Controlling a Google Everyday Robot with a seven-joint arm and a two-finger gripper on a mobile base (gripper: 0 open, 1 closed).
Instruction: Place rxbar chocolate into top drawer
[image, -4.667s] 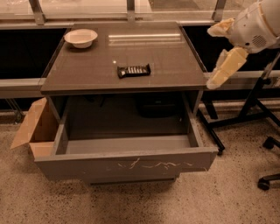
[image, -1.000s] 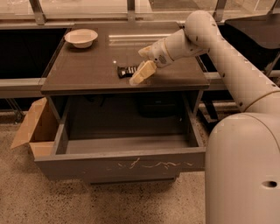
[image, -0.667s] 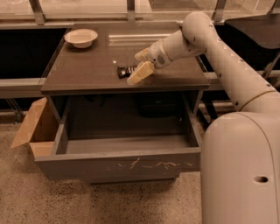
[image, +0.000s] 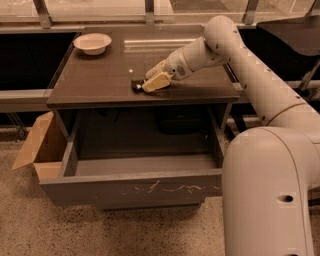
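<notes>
One pincer (image: 156, 81), earlier off the table (image: 100, 75) right edge, is being held over the rxbar chocolate (image: 135, 85) near the front edge. Whether it is gripping cannot be told. The arm (image: 240, 55) is being stretched leftward.

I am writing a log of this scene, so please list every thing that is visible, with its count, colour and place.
rxbar chocolate: one, black, on the table top, mostly hidden under the gripper.
top drawer: one, grey, pulled open below the table top, whitish scratches on its front.
table: one, dark brown top, centre.
bowl: one, white, back left corner of the table top.
cardboard box: one, brown, open, on the floor left of the drawer.
arm: one, off-white, reaching in from the right.
gripper: one, pale yellow, down on the bar.
</notes>
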